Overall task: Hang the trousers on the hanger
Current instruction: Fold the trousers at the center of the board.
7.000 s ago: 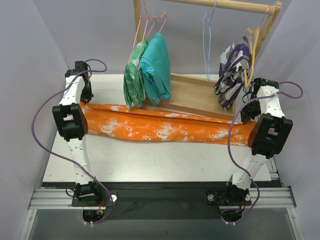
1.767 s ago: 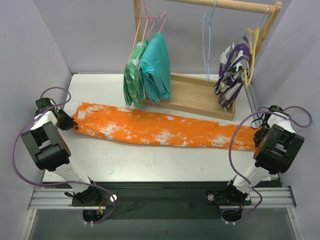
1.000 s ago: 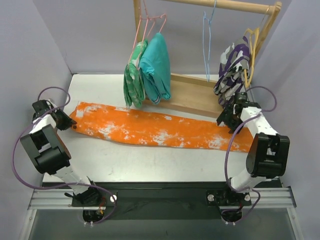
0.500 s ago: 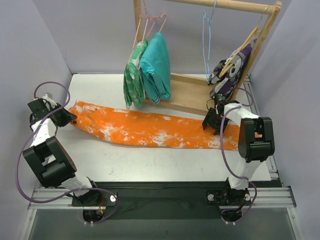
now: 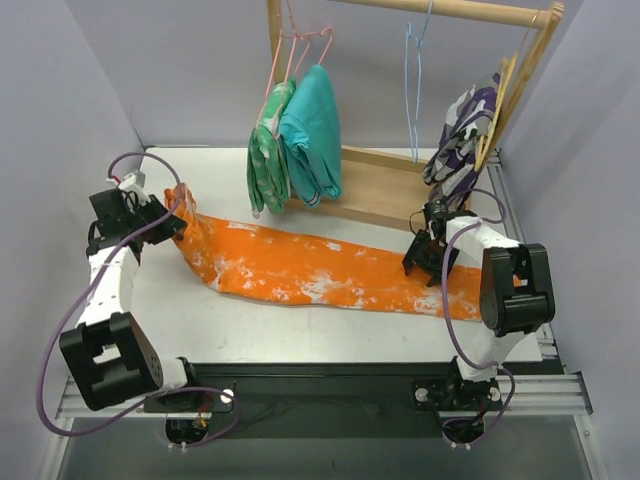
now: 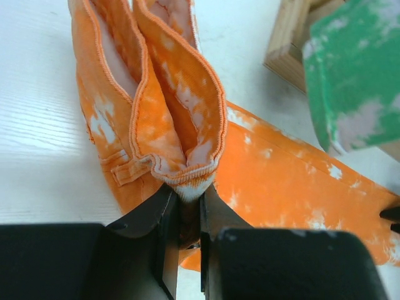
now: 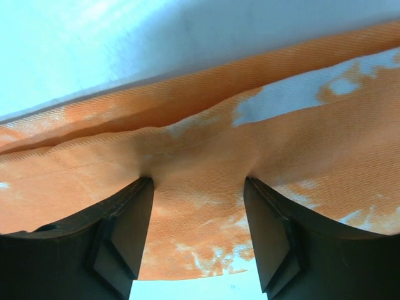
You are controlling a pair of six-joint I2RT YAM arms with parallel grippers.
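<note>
The orange trousers (image 5: 320, 270) with white splotches lie stretched across the table from left to right. My left gripper (image 5: 180, 222) is shut on their waistband end, which stands bunched and raised off the table. In the left wrist view the waistband (image 6: 187, 184) sits pinched in that gripper (image 6: 185, 209). My right gripper (image 5: 424, 265) is open, both tips pressed down on the cloth near the leg end. In the right wrist view the gripper (image 7: 197, 187) straddles puckered orange fabric (image 7: 281, 137). The light-blue hanger (image 5: 414, 100) hangs empty from the rail, behind and above the right gripper.
A wooden rack with a top rail (image 5: 450, 10) and a base board (image 5: 385, 195) stands at the back. On it hang a teal garment (image 5: 312, 135), a green-and-white one (image 5: 266, 160) on pink hangers (image 5: 300, 50), and a purple-and-white garment (image 5: 460, 140). Bare table (image 5: 300, 325) lies in front.
My left gripper has moved up with the waistband, bunching the trousers' left end. The right gripper came left and down onto the cloth. The purple-and-white garment has swung.
</note>
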